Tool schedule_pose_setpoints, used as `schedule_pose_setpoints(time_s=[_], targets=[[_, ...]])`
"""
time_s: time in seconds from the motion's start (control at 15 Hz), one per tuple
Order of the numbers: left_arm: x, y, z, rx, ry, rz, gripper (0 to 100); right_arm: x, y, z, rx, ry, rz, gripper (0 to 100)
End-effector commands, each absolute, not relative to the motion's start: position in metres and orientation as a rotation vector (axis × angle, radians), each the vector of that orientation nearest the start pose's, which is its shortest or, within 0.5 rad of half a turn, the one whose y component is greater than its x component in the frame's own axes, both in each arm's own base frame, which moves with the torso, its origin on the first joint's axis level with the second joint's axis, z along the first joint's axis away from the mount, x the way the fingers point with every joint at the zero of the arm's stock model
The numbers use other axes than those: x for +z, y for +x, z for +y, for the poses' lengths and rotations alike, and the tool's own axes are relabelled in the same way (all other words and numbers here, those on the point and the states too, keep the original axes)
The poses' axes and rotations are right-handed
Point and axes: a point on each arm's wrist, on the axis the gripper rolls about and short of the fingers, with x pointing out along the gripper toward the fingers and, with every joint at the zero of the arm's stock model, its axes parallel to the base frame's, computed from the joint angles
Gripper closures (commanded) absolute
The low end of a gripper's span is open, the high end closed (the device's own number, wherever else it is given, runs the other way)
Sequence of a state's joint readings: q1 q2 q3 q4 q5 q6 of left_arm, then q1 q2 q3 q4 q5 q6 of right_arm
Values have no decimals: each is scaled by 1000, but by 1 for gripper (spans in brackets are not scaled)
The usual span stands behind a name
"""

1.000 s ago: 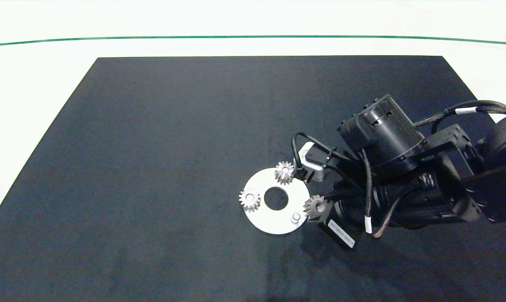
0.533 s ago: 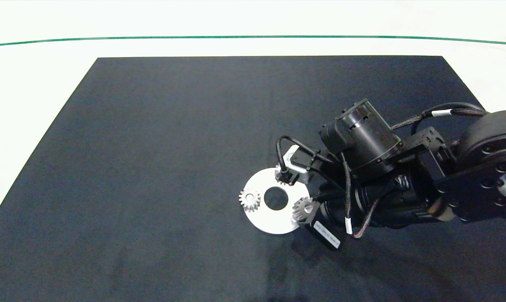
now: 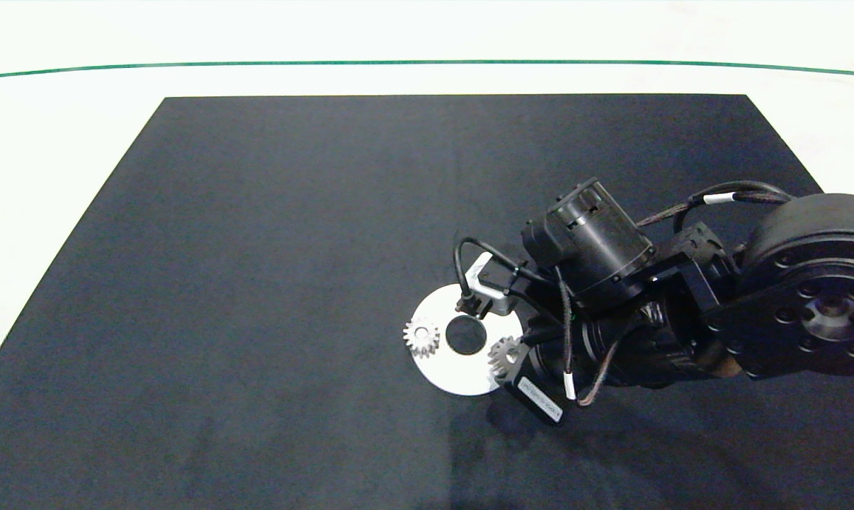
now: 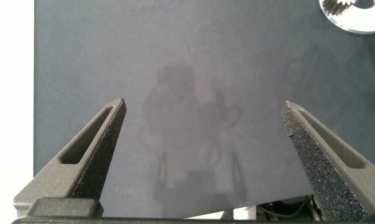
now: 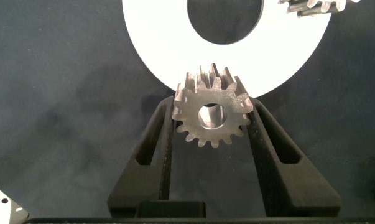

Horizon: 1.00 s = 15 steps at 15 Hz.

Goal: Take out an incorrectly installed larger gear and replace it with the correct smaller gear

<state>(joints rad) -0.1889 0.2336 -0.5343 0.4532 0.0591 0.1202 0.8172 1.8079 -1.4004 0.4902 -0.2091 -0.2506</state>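
Right gripper (image 5: 212, 121) has its jaws closed on the smaller gear (image 5: 212, 115), gripping it by the toothed rim, bore facing the wrist camera and unobstructed. In the head view the gear (image 3: 505, 352) hangs over the near-right edge of the white disc (image 3: 447, 377), about where an empty peg should be; the peg itself is hidden under the gear and arm, so alignment cannot be confirmed. Another gear (image 3: 420, 337) sits on the disc's left side; a third is hidden behind the wrist cabling. Step in hand looks like seating the gear. To do it well: keep the bore level with the disc, centre it on the peg before lowering, descend straight, and release only once it sits flat. Risks: tilting, jamming, nudging the disc. Left gripper (image 4: 206, 155) is idle above bare black mat (image 4: 175, 62) on the table, jaws wide apart, holding nothing.
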Motion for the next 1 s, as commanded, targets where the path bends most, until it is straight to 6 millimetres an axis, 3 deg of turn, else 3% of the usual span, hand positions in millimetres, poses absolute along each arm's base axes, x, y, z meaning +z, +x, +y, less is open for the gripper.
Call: schedule_pose_setpoints(time_s=[0.07,1.0], targets=[[177,-45,10,-138,140,149,0,210,224,238,677,-679,729,81],[174,-48,10,-139,139,138,0,203,230,243,654,-686,747,81]])
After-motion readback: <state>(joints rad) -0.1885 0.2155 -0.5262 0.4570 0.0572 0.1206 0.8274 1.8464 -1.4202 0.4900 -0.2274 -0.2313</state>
